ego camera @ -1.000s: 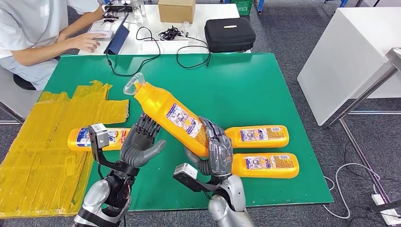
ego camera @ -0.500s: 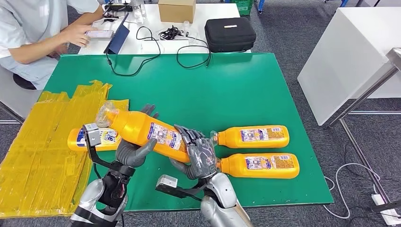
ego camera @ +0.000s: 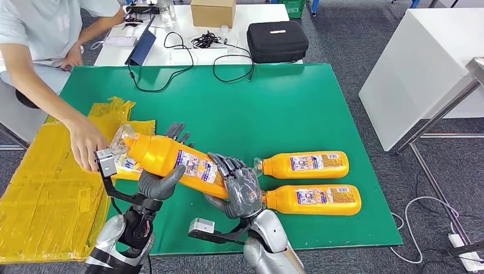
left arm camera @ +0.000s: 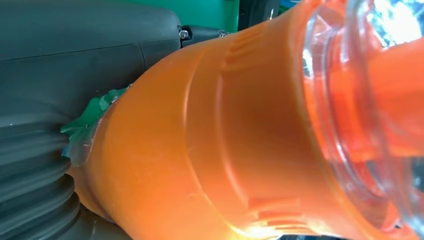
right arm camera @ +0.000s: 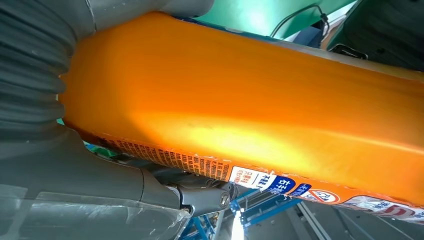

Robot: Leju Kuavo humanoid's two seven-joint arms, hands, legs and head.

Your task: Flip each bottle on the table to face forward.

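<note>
While lifted off the green-topped desk (ego camera: 297,108), lies nearly level between both hands: long orange plastic bottle with a printed label and clear cap (ego camera: 171,158), cap end toward the robot's left. Cradled under the neck end by the left hand (ego camera: 162,178), thumb curled up over the near side, fingers poking out behind the bottle. Clasped at the base end by the right hand (ego camera: 240,191), fingers wrapped over the top. Seen close in the left wrist view as an orange shoulder and clear cap (left arm camera: 240,130); in the right wrist view as an orange flank with label edge (right arm camera: 250,120). Flat on the desk to the right, side by side and close: two more orange labelled bottles (ego camera: 305,164) (ego camera: 314,200). Reaching in at the left over yellow plastic sheeting (ego camera: 51,182), just beside the cap: a person's hand (ego camera: 85,145).
</note>
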